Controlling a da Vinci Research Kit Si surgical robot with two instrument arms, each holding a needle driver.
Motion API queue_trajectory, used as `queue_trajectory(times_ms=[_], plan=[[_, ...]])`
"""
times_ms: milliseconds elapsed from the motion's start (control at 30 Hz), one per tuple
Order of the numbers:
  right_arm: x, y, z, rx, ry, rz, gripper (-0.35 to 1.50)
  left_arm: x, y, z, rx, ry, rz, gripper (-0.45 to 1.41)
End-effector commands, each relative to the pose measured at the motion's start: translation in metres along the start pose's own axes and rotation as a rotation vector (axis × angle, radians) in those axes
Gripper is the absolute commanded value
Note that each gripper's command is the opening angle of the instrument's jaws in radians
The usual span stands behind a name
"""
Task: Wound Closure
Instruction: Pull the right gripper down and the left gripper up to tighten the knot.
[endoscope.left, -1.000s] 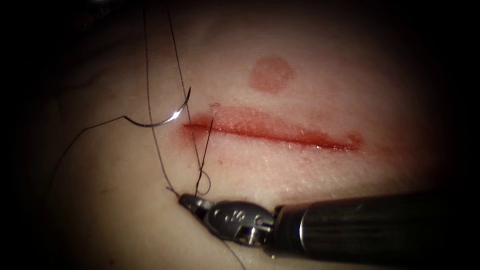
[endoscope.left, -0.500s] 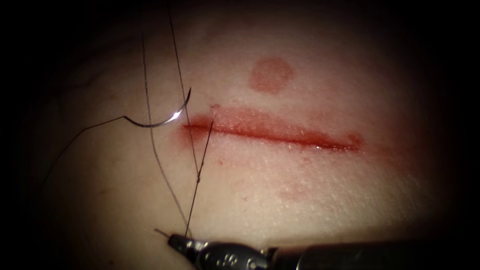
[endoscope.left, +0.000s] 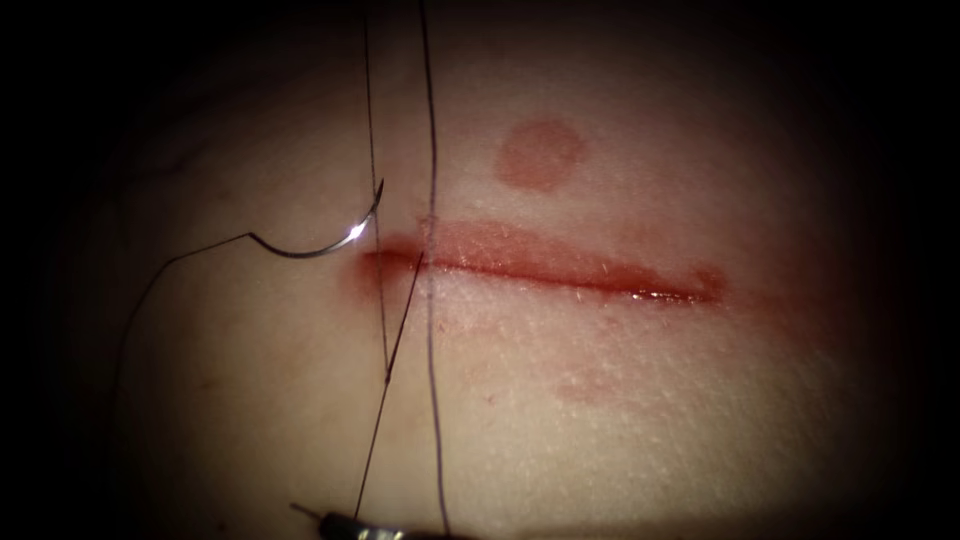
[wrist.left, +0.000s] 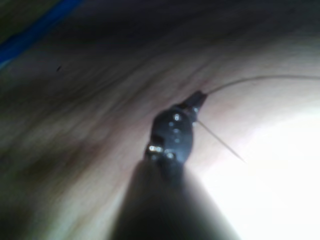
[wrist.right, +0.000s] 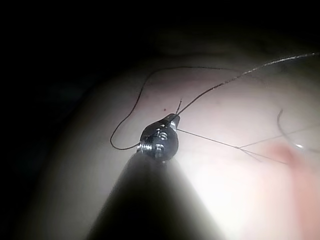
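The curved needle (endoscope.left: 318, 243) lies free on the tissue (endoscope.left: 620, 400) just left of the cut's (endoscope.left: 560, 268) left end, held by neither tool and not in the tissue. Thread (endoscope.left: 432, 330) runs from the upper edge across that end of the cut. Two strands meet at a small knot (endoscope.left: 387, 377). My right tool (endoscope.left: 345, 524) sits at the lower edge, jaws shut on the thread (wrist.right: 210, 90), with a short tail beside them. The right wrist view shows the same tool (wrist.right: 171, 119). My left tool (wrist.left: 197, 97) is shut on thread (wrist.left: 260, 79) over pale tissue.
A round reddish mark (endoscope.left: 541, 153) sits above the cut. Red fluid (endoscope.left: 660, 294) glistens along the cut's right part. A slack length of thread (endoscope.left: 140, 310) trails from the needle's blunt end down the left side.
The right tool has drawn back toward the lower edge with the thread. The small loop has closed to a knot. One strand has swung right, over the cut's left end.
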Motion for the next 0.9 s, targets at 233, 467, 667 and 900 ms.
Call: queue_trajectory(times_ms=[233,467,667,900], plan=[[-0.0005,0.0025,-0.0011,-0.014,-0.014,0.002,-0.35,-0.0021,-0.0009,0.0062,0.035,-0.039,0.067,-0.35],[0.0001,0.0052,-0.0011,-0.03,-0.025,-0.008,-0.35,-0.0055,-0.0012,0.0123,0.057,-0.089,0.13,-0.35],[0.0006,0.0044,-0.0012,-0.031,-0.029,-0.02,-0.35,-0.0075,-0.0011,0.0179,0.06,-0.161,0.222,-0.35],[0.0007,0.0026,-0.0026,-0.025,-0.029,-0.027,-0.35,-0.009,0.0009,0.0192,0.048,-0.158,0.244,-0.35]])
